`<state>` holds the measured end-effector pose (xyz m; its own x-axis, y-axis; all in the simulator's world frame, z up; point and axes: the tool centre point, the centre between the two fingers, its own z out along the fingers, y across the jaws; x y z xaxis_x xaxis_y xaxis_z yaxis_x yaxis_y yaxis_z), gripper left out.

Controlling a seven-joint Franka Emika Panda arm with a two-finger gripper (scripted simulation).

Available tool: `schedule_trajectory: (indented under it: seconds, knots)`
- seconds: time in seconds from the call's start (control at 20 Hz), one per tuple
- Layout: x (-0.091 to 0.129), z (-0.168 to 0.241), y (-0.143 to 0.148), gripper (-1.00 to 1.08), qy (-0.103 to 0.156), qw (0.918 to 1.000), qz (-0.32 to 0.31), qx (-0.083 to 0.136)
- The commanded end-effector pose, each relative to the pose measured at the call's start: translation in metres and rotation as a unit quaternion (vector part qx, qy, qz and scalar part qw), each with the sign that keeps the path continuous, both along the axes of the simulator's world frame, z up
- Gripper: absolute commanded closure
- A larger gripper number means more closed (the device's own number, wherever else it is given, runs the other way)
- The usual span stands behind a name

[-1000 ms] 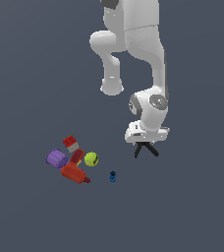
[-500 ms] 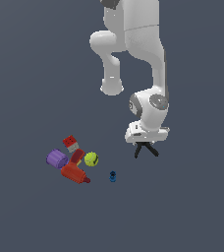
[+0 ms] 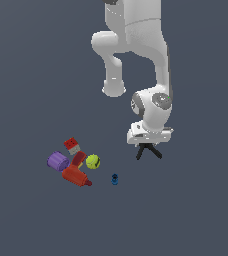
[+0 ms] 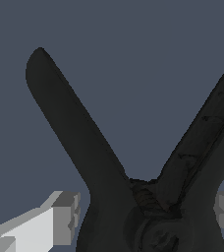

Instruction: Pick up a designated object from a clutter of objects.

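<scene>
The designated object, a black spring clamp, hangs under my gripper at the exterior view's right, its two legs splayed downward. In the wrist view the clamp fills the picture as a wide V, and the gripper has one pale finger against each side of its hinge end. The gripper is shut on the clamp. No red tip shows. Whether the clamp rests on the floor or is off it cannot be told.
The clutter of objects lies apart at the exterior view's left: a purple cylinder, a red bottle, a red-and-white block and a yellow-green ball. A tiny blue piece stands nearer the clamp.
</scene>
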<state>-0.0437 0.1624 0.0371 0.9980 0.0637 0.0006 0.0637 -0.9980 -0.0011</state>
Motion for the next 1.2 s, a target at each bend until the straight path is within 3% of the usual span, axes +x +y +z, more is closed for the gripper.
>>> schedule_trajectory:
  seconds: [0.0,1.15]
  knots:
    - [0.005,0.012,-0.005,1.08,-0.001,1.0,0.0,0.0]
    - [0.084,0.216,-0.092,1.08,0.0,1.0,-0.002,0.001]
